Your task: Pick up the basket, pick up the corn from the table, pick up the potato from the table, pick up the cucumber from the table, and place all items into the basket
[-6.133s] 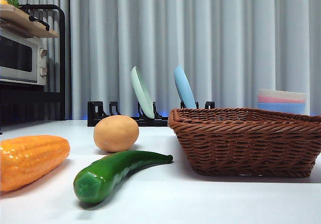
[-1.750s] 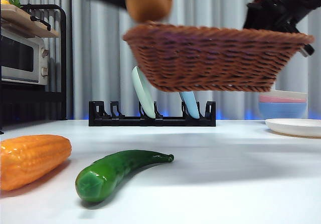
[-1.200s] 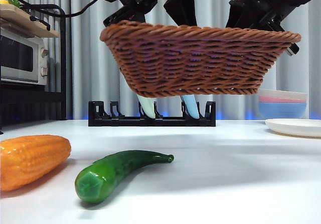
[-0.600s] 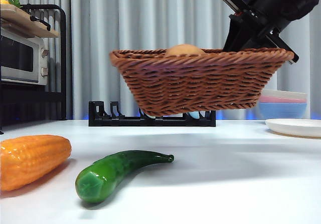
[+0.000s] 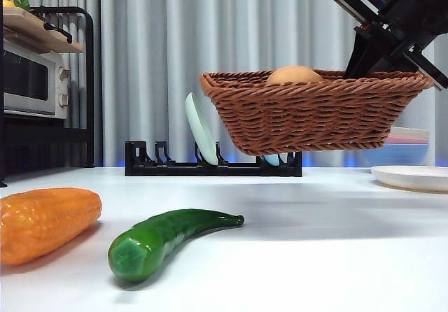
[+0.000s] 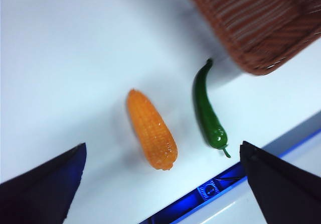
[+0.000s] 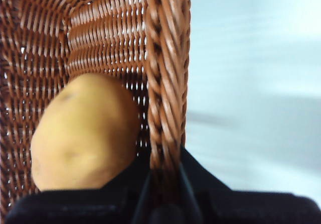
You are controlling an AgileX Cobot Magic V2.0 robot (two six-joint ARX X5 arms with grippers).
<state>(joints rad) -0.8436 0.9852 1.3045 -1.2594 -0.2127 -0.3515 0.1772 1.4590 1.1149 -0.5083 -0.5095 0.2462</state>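
A: From the front, what did you have in the air?

B: You held the basket (image 5: 315,109) clear of the table (image 5: 315,256), the right gripper (image 5: 392,43) at its far rim. Half a second before it hung lower to the left; by this moment you had carried it rightward, and the mint plate in the black dish rack (image 5: 210,166) showed again. The potato (image 5: 294,75) peeped above the weave, so one of three was in. Earlier it had lain on the table with the others.

A: And the rest?

B: The corn (image 5: 43,222) and the cucumber (image 5: 168,238) lay where they had been, side by side, not touching. Two picks remained, I'd judge.

A: What did your left wrist show?

B: The left gripper (image 6: 163,184) hung high above the corn (image 6: 150,129) with its jaws spread wide and empty, the cucumber (image 6: 208,108) just beside it, and a corner of the basket (image 6: 261,23) over the cucumber's thin tip. You looked set for the corn next.

A: Your right wrist?

B: Your jaws pinched the braided rim of the basket (image 7: 165,73), and the potato (image 7: 83,131) rested inside against that wall, near the gripper (image 7: 163,184).

A: The surroundings?

B: A plain white matte table, grey curtains (image 5: 231,46) behind, a toaster oven (image 5: 31,81) on a shelf at one side, a white plate (image 5: 413,177) and stacked pastel dishes at the other
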